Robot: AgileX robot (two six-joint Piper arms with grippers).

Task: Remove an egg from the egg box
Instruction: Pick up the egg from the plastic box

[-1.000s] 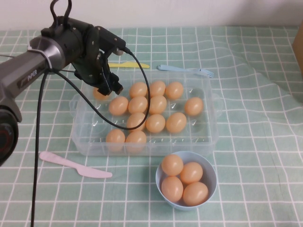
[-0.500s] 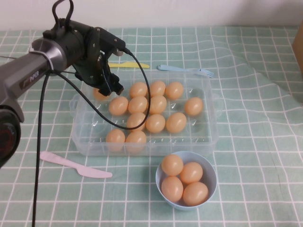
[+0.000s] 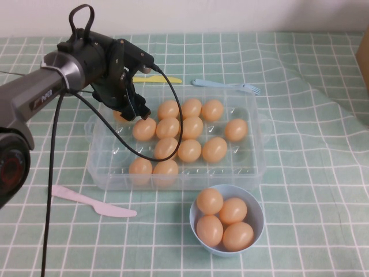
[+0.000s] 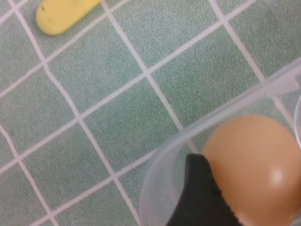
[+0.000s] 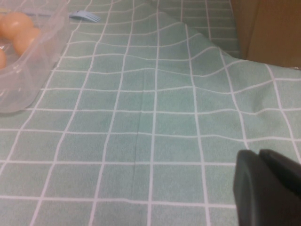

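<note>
One egg (image 3: 120, 116) sits right under my left tool (image 3: 136, 110), in the far left corner of the egg box (image 3: 253, 167), mostly hidden by the tool from above. On the left wrist feed I see that same egg (image 4: 256, 165) filling the corner of the clear tray, with one dark fingertip (image 4: 200, 188) pressed against its side; the opposite finger is out of view, so I cannot tell whether the tool is pinching it or merely touching.

Just beside the tool, toward the middle of the box, the other eggs (image 3: 191, 127) lie clustered in their wells. Beyond the tool, outside the far wall of the box, a yellow utensil (image 3: 164, 79) rests on the green checked cloth covering the bench (image 3: 311, 127), with a blue fork (image 3: 228, 85) further along.

Well away from the left tool, near the front edge, a light-blue bowl (image 3: 253, 229) holds four eggs, and a pink knife (image 3: 89, 202) lies flat.

My right tool (image 5: 263, 188) shows only on its own wrist feed, low over bare cloth, well apart from the box; it is shut and empty.
</note>
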